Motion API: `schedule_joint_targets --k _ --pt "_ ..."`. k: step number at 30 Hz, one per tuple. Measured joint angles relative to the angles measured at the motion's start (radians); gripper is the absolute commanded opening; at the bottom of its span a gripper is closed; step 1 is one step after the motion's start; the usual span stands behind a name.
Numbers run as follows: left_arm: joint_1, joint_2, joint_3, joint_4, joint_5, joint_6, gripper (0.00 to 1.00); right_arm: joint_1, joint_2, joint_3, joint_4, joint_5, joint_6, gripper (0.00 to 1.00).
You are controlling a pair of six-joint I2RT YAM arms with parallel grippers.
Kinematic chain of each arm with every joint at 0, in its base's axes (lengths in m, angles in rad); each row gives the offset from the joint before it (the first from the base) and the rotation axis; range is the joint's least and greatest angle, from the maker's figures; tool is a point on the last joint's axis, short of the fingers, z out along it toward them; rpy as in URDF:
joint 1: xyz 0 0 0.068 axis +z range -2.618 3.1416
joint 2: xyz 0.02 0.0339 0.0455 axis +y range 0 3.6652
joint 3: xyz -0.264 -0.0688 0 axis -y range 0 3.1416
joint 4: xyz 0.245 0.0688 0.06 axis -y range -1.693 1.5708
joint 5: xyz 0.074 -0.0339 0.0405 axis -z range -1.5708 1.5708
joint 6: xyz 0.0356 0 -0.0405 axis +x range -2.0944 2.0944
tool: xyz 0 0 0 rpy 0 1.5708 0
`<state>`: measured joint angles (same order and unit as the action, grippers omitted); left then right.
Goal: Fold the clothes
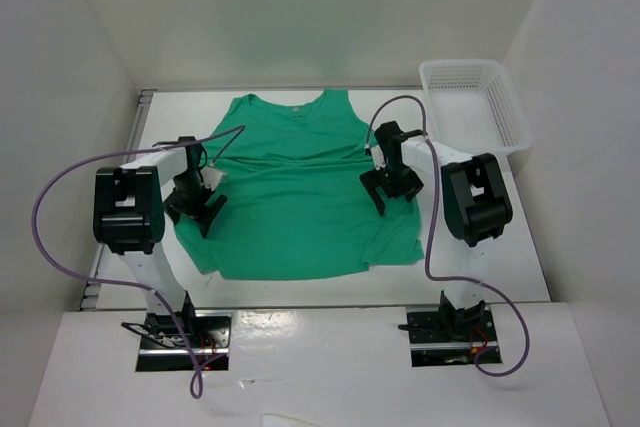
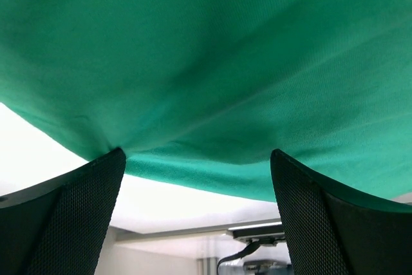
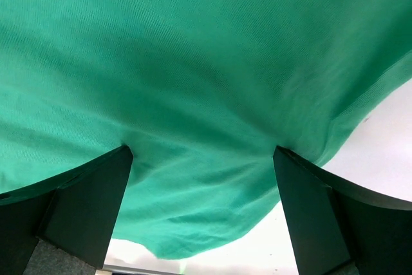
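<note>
Right, white table (image 1: 402,257) underneath, green shirt (image 1: 290,207) spread flat across its middle, neckline at twelve o'clock. White mesh basket (image 1: 470,65) sits at one o'clock, apart from the cloth. My left gripper (image 1: 195,217) at nine and right gripper (image 1: 397,197) at three are over the shirt's sides, jaws wide, gripping nothing.

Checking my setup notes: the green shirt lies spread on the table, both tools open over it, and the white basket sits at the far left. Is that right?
Not quite: the white basket sits at the far right, as the top external view shows. The rest holds: green shirt spread out, left tool and right tool open over it.
</note>
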<state>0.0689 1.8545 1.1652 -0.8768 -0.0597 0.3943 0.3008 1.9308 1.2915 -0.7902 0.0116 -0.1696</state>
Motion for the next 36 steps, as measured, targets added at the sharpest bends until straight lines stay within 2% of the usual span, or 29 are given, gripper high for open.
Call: schedule_joint_targets --k 11,26,32,36 --pt "0.016 0.114 0.149 -0.067 -0.048 0.027 0.99 -0.036 0.102 0.162 -0.023 0.047 -0.026 0.99" --pt "0.023 0.245 0.417 -0.009 -0.028 0.013 0.99 -0.051 0.202 0.339 0.024 0.144 -0.034 0.99" --pt "0.035 0.227 0.477 0.051 0.061 -0.036 0.99 -0.055 0.178 0.329 0.036 0.116 -0.033 0.99" --pt "0.089 0.111 0.433 0.035 0.165 -0.057 0.99 -0.059 0.026 0.246 0.034 0.059 -0.033 0.99"
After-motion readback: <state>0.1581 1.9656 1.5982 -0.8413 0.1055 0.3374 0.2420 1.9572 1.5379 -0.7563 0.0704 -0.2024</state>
